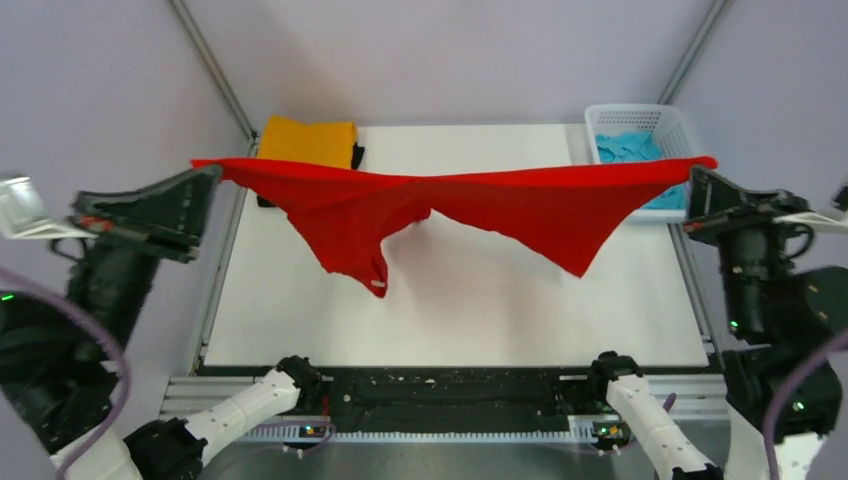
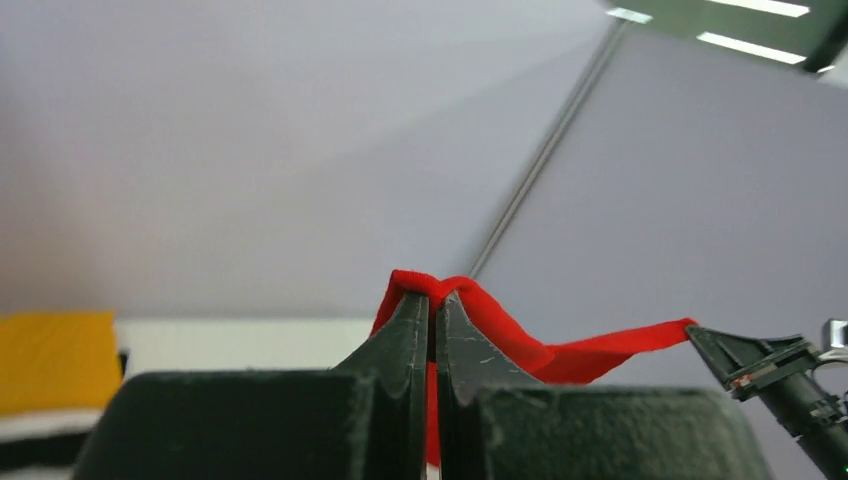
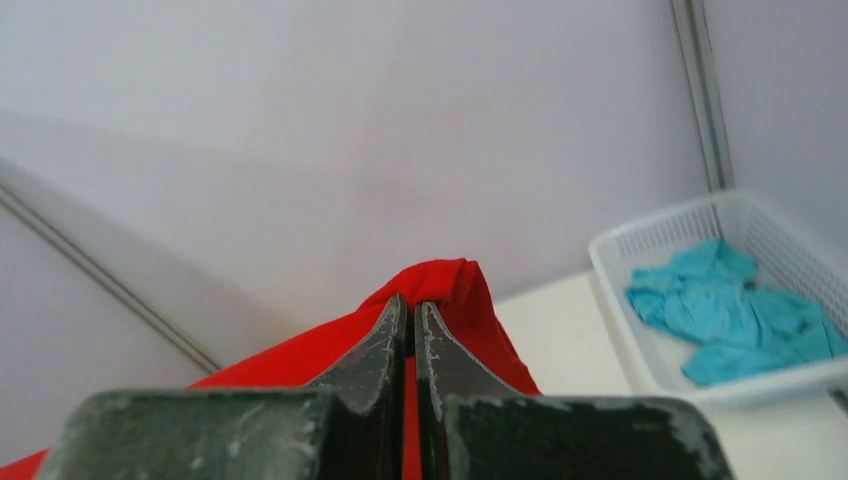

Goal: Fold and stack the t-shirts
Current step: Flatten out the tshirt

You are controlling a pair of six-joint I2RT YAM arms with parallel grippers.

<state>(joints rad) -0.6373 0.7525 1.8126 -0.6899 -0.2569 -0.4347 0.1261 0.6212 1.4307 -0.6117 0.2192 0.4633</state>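
Red cloth, the red t-shirt [image 1: 520, 205], is held stretched above the surface [image 1: 480, 310], its long axis run side to side. One end is pinched shut in the left hand [image 1: 212, 172] past the surface's left edge and the other in the right hand [image 1: 694, 174] past its right edge, so neither hand is nearer. Loose corners sag toward the surface's middle. An orange-yellow t-shirt [image 1: 308, 142] is folded at its far left corner, and plain grey walls enclose it.
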